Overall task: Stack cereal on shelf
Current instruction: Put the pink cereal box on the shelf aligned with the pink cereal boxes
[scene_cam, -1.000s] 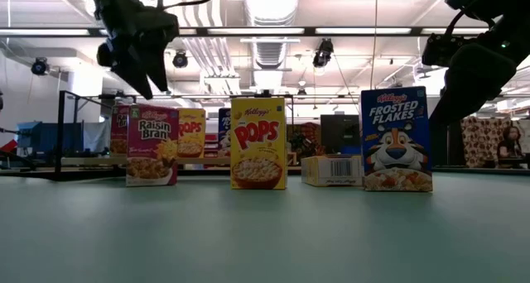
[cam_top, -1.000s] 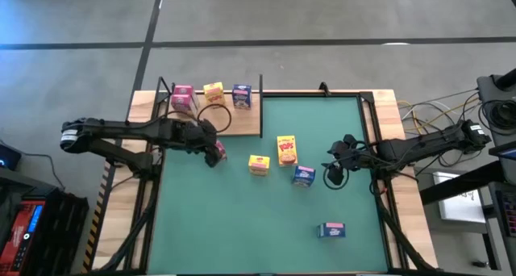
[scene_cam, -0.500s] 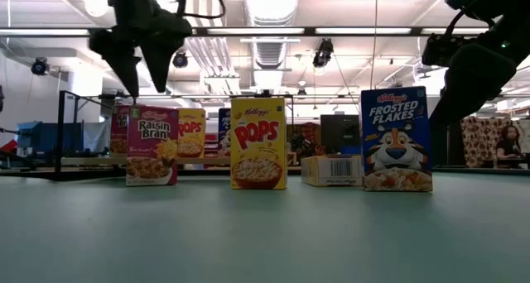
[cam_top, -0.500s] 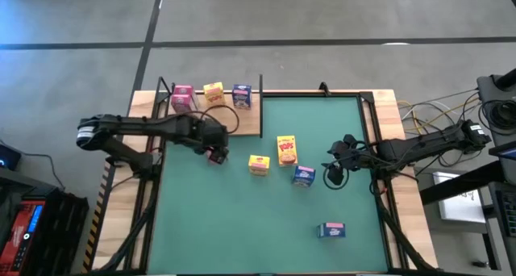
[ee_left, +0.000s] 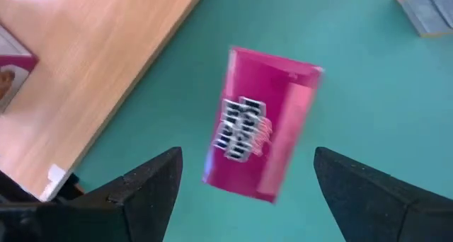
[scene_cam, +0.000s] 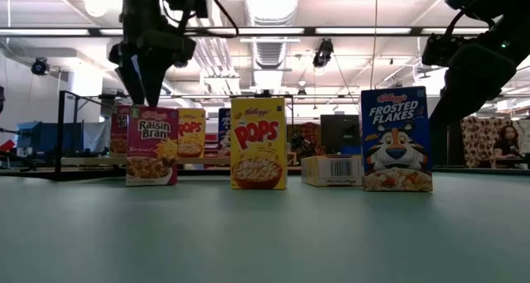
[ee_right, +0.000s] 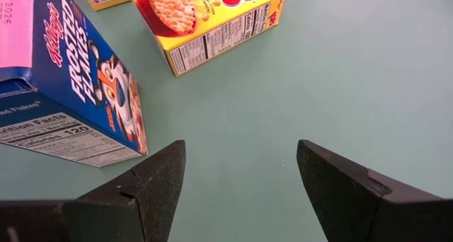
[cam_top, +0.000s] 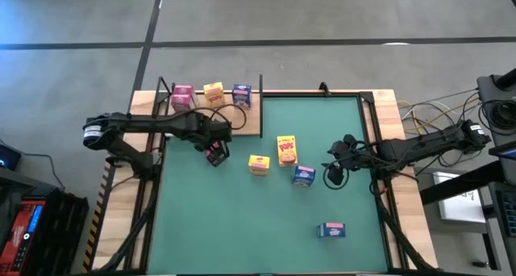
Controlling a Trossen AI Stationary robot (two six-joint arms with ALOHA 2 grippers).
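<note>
From above, my left gripper (cam_top: 214, 152) hovers over the pink cereal box (cam_top: 216, 155), just off the shelf (cam_top: 242, 123) at five o'clock. Low: poised above it. Wrist: jaws wide, straddling; next, descend and close. My right gripper (cam_top: 334, 165) waits, open.

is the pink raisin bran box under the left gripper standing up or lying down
Standing upright. The low view shows the pink cardboard Raisin Bran box on its base on the green mat, with the open left gripper above it.

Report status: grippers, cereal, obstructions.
Left gripper open, hovering above pink Raisin Bran box beside shelf. Right gripper open, idle near Frosted Flakes box. Nothing blocking.
</note>
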